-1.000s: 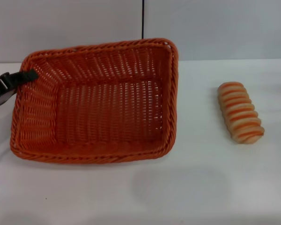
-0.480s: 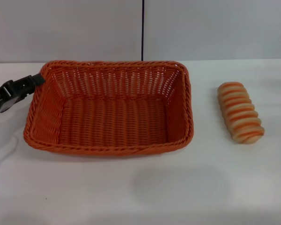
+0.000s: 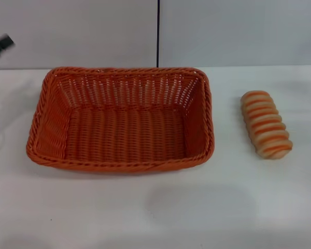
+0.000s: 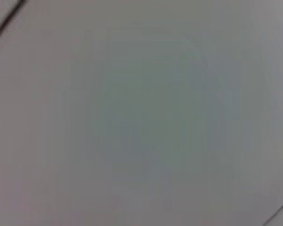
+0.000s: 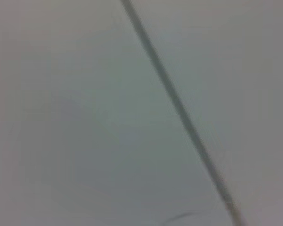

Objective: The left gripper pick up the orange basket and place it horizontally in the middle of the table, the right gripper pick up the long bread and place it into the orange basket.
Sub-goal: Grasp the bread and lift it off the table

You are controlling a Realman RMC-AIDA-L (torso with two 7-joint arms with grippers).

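Orange basket [image 3: 122, 119] sits flat, long side across, mid-table [image 3: 197, 207]. Left gripper [image 3: 0, 45] is up at far left, clear of it; can't tell its opening. Right gripper isn't visible. Long bread [image 3: 266, 124] lies right of the basket. I'd grab it across the middle, squarely, then lift high over the rim.

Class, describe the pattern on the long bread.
The long bread has crosswise stripes of pale cream and orange-brown; the head view shows it best.
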